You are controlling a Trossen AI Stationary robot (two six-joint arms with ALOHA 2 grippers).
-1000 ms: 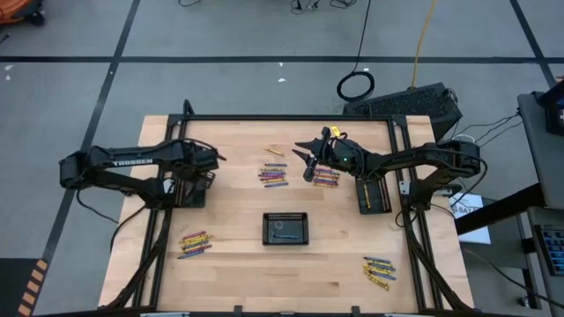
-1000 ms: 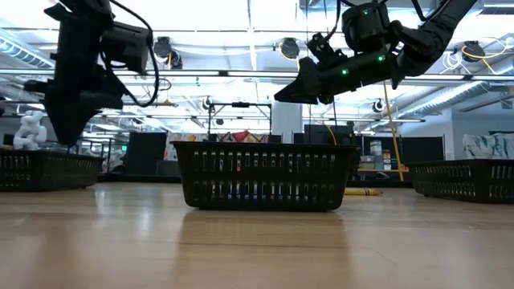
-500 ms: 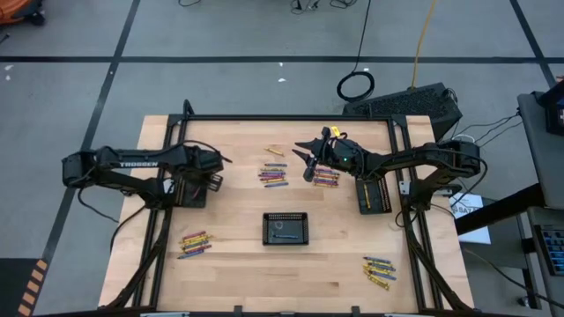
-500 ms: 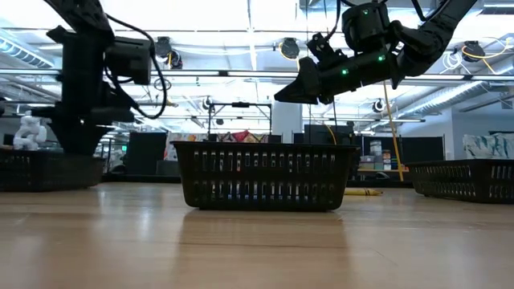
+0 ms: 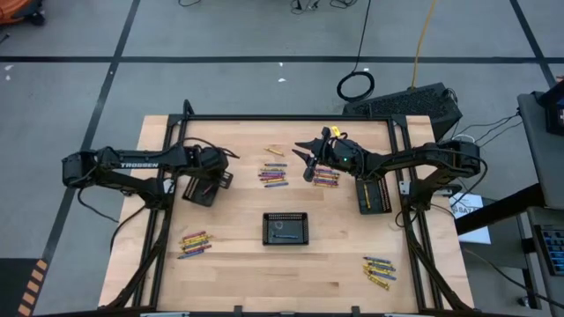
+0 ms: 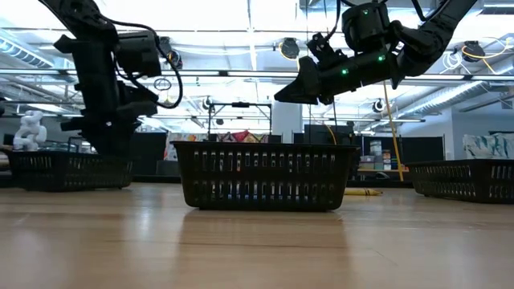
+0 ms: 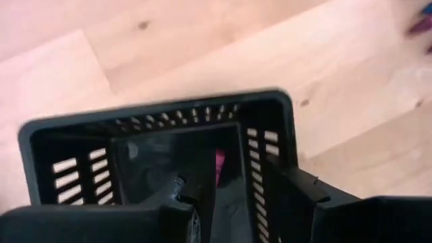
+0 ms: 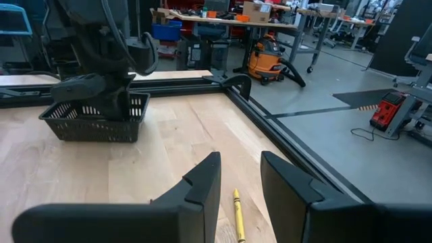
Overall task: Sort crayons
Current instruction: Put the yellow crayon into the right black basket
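Observation:
Crayons lie in small piles on the table: two at the far middle (image 5: 274,174) (image 5: 326,176), one near left (image 5: 194,243), one near right (image 5: 379,271). A pink crayon (image 7: 219,165) lies inside the left black tray (image 5: 203,187). My left gripper (image 7: 236,181) points down into that tray, open, straddling one side wall. My right gripper (image 5: 304,158) hangs open and holds nothing, high above the far middle piles. A single yellow crayon (image 8: 237,206) lies on the table beneath it. My left gripper comes from above with one finger (image 7: 196,192) inside the left tray and the other (image 7: 293,196) outside it, the slotted side wall (image 7: 256,158) between them. The outer finger lies against that wall. The tray rests flat on the table, skewed to the table's edges.
A second black tray (image 5: 285,227) stands at the table's middle and a third (image 5: 373,194) under the right arm. A loose yellow crayon (image 5: 275,150) lies at the far middle. The black frame rail (image 5: 291,118) runs along the far edge.
My left gripper has tipped from slanting to nearly straight down and sunk into the left tray. The tray has slid a little toward the table's right and turned, so it now sits skewed. My right arm has kept still.

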